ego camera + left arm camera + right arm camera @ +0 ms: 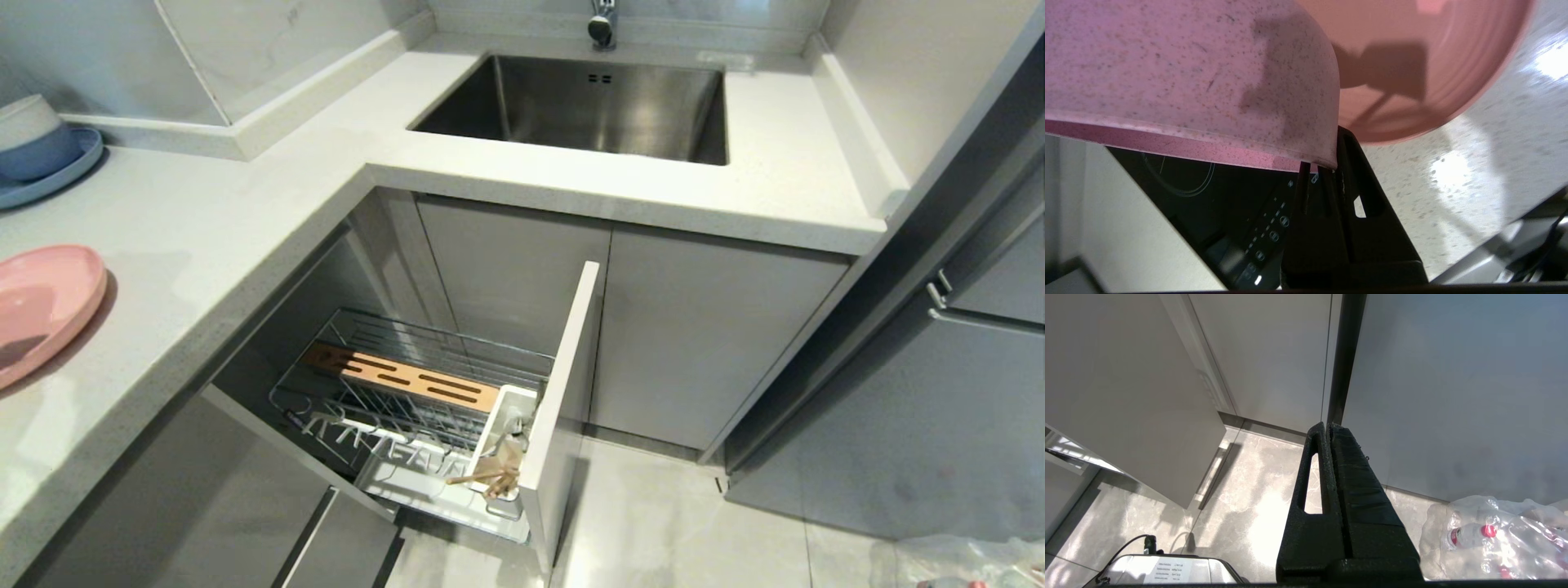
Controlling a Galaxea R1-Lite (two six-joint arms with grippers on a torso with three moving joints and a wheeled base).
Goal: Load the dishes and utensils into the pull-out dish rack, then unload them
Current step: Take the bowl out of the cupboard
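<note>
**Pink bowl pinched at its rim**

The left gripper is pinching the rim of the pink bowl between its black fingers. The bowl is looking dull pink with tiny dark specks all over. It is hanging above the speckled counter, close to the pink plate, which is smooth, wide and shallow. The pull-out dish rack is standing open under the counter, with the chopsticks leaning in its white cup. The right gripper is hanging well above the floor, fingers pressed together
</note>
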